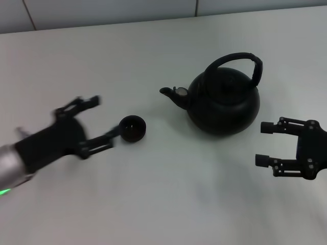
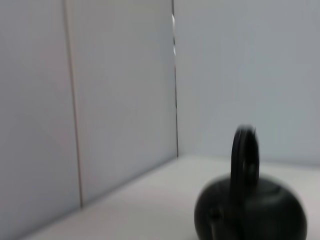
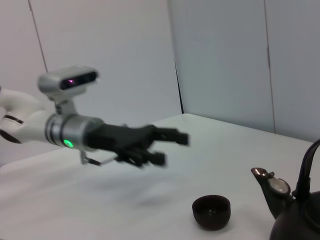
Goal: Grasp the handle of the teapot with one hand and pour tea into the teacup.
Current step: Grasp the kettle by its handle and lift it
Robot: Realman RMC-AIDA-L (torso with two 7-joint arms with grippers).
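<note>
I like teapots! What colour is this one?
The teapot is matte black nearly all over, clearest in the head view.

The left hand [image 1: 97, 122] is matte black, with slim linkage fingers on a black wrist that joins a silver cylindrical forearm bearing a small green light. A grey camera box sits above that forearm. The right hand [image 1: 264, 144] is black too, with blocky fingertip pads.

Even soft light, faint shadows, left gripper [image 1: 99, 122] motion-blurred, teapot [image 2: 250, 212] blurred in left wrist view
</note>
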